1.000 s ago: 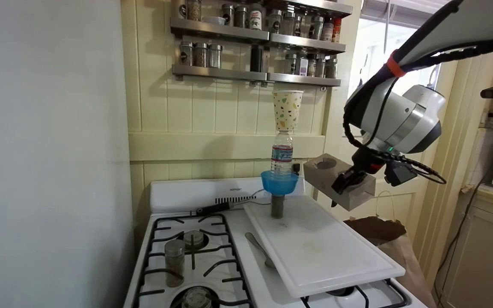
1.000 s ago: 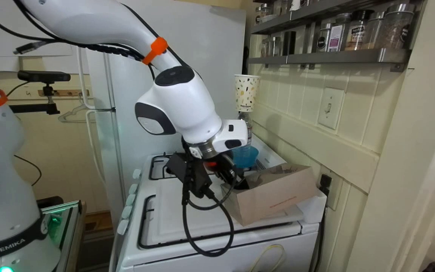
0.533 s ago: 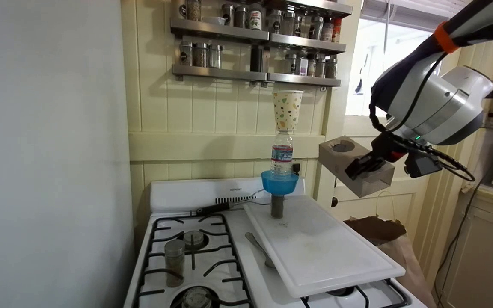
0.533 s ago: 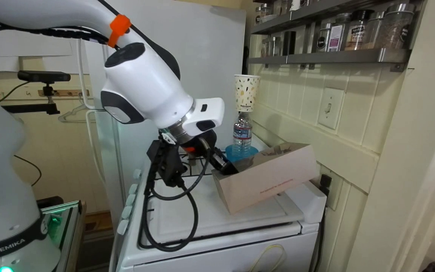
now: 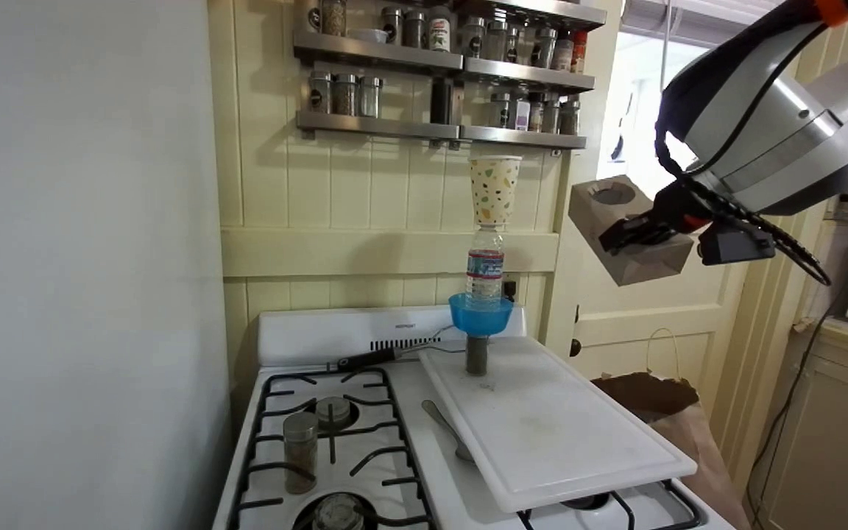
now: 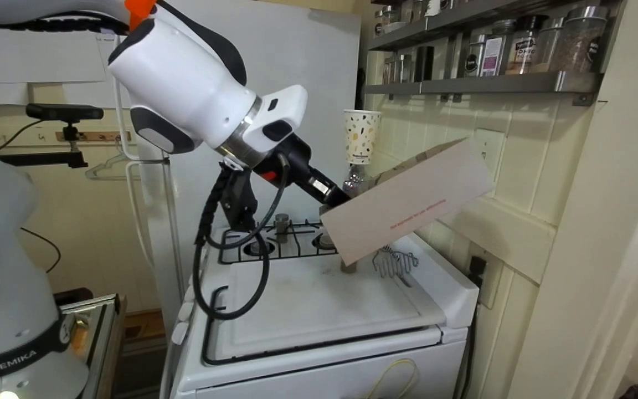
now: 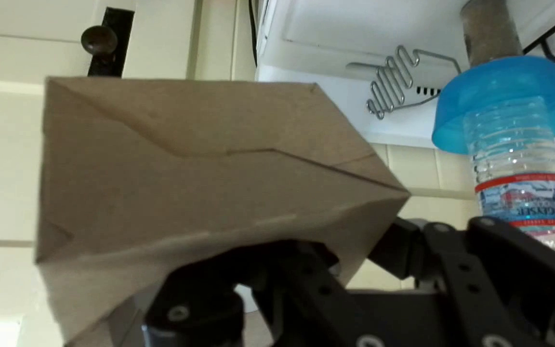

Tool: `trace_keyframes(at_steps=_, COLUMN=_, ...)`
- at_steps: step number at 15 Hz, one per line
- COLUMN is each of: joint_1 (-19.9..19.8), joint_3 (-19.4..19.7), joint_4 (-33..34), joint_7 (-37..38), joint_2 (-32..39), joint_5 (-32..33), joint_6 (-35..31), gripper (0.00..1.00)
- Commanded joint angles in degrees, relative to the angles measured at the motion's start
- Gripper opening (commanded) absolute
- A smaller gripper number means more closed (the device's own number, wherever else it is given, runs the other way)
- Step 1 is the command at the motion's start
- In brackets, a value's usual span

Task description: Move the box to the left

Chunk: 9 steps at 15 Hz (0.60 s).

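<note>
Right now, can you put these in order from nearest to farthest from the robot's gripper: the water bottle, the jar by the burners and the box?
In an exterior view, starting at the gripper:
1. The box: held in it, tilted.
2. The water bottle: off to the left, standing in the blue bowl.
3. The jar: farthest left, and lower down.

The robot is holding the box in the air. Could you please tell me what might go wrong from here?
Moving left could bring the box against the cup, which stands on a bottle in a bowl on top of a jar; such a tower would probably topple easily. Also, the fingers grip the box near one end and it is tilted, so it may twist or slip out.
</note>
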<state>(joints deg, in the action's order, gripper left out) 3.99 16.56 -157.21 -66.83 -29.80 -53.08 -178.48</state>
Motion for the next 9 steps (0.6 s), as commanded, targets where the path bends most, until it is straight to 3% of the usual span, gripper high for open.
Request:
trace_keyframes(at_steps=1, joint_1=3.1, joint_3=-1.1, joint_4=-0.5, joint_7=-4.0, joint_2=-4.8, joint_5=-4.0, joint_6=-4.7, gripper=0.00)
trace_keyframes(at_steps=9, joint_1=8.5, joint_3=-2.8, joint_4=-0.2, joint_7=-3.7, joint_2=-11.3, joint_5=-2.6, joint_6=-13.1, gripper=0.00)
